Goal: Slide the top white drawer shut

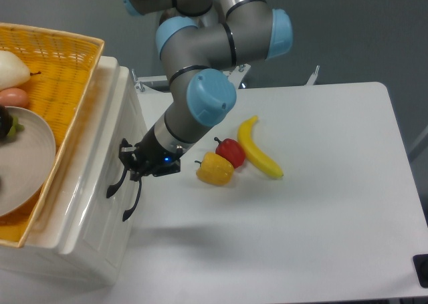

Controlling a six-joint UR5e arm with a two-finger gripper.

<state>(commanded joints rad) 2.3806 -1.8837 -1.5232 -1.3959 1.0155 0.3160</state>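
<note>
a white table [321, 217] is filling most of the view, lit evenly and throwing soft shadows. a plain grey wall [361, 30] is standing behind it. a small dark corner [422, 269] is showing at the lower right edge.

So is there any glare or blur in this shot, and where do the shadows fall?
Fixed camera: sharp overall; soft glare streaks on the glossy drawer front; a faint shadow on the table below the gripper.
</note>
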